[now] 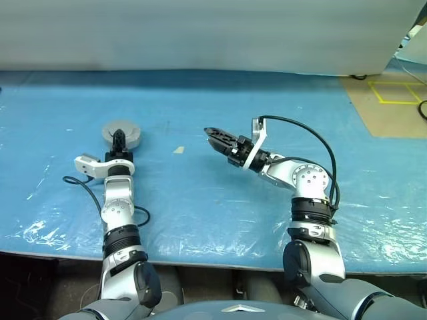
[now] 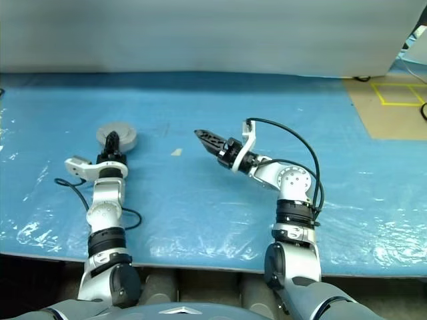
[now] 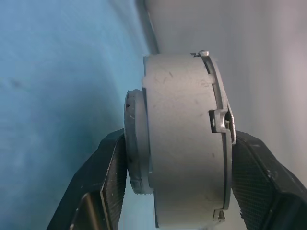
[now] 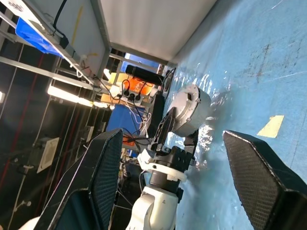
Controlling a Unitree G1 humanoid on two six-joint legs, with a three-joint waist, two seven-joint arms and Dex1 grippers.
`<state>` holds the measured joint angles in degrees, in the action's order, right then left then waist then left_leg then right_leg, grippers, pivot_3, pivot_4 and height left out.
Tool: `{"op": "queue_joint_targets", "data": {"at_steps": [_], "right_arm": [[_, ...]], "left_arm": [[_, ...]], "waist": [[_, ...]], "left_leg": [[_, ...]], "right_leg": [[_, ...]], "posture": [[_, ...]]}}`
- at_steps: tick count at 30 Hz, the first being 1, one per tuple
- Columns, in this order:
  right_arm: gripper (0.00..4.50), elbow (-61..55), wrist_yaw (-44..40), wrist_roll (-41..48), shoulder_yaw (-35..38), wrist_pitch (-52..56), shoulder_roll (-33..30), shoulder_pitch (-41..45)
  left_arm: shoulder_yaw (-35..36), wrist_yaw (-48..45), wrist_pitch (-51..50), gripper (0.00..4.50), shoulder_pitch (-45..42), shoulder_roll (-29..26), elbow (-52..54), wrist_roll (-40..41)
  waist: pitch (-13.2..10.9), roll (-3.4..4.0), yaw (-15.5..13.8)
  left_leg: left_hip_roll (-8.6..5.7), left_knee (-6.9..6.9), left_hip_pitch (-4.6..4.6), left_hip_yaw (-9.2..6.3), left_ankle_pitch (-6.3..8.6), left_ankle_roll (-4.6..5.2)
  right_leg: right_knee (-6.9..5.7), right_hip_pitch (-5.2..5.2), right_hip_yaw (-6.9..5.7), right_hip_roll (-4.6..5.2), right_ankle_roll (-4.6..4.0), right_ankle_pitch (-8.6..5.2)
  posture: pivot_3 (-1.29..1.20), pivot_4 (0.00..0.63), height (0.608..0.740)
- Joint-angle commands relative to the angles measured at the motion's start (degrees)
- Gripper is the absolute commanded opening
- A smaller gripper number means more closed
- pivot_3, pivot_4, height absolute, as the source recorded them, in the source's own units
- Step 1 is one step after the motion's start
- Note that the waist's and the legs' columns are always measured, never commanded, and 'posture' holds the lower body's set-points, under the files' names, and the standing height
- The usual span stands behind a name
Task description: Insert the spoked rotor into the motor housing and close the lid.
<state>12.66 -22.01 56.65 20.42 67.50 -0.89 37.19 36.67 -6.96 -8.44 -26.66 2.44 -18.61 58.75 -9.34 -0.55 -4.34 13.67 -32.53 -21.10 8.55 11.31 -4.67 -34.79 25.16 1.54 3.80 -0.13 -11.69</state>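
Observation:
My left gripper (image 1: 119, 139) is shut on the motor housing (image 1: 121, 132), a round grey puck at the left of the blue table. One black finger lies over its plain top face. In the left wrist view the housing (image 3: 182, 143) stands edge-on between the two fingers (image 3: 112, 177), which press on both faces. The lid (image 3: 221, 120) lies shut against the housing, with a thin seam and small clasps along the rim. The spoked rotor is hidden. My right gripper (image 1: 212, 135) hangs open and empty above the table's middle, pointing left toward the housing (image 4: 189, 108).
A blue plastic sheet (image 1: 200, 200) covers the table. A small pale scrap of tape (image 1: 179, 150) lies between the two grippers. A white wall (image 1: 200, 33) runs along the far edge. Brown floor with yellow tape lines (image 1: 393, 93) lies at the far right.

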Motion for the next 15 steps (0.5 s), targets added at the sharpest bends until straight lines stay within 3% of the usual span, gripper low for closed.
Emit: {"op": "queue_joint_targets", "data": {"at_steps": [1,12,15], "right_arm": [[3.49,-1.8,-1.1,1.3,-0.8,-0.6,-0.1,1.1],[3.49,-2.1,-2.0,1.1,-2.4,-0.7,-0.8,0.7],[3.49,-3.3,-3.8,-1.9,-5.8,-2.3,-2.3,0.3]], "left_arm": [[-0.7,-1.0,0.8,2.81,-0.9,-1.2,1.1,-1.0],[1.2,2.5,5.0,2.81,-0.1,-0.6,-1.6,-3.7],[1.2,3.3,6.2,2.81,0.2,-0.8,-1.7,-4.6]], "waist": [[0.0,-0.03,-0.1],[0.0,-0.12,0.2],[0.0,-0.12,0.4]], "left_leg": [[-0.01,-0.02,0.0,0.0,0.0,0.0],[0.01,-0.11,0.11,-0.01,0.01,-0.01],[0.0,-0.14,0.13,0.0,0.0,-0.01]], "right_leg": [[0.0,-0.02,0.0,0.02,0.0,0.0],[-0.05,-0.11,0.0,0.03,0.02,0.02],[-0.05,-0.13,0.0,0.04,0.02,0.02]], "posture": [[0.0,0.15,0.74],[0.0,0.15,0.74],[0.0,0.15,0.74]]}}
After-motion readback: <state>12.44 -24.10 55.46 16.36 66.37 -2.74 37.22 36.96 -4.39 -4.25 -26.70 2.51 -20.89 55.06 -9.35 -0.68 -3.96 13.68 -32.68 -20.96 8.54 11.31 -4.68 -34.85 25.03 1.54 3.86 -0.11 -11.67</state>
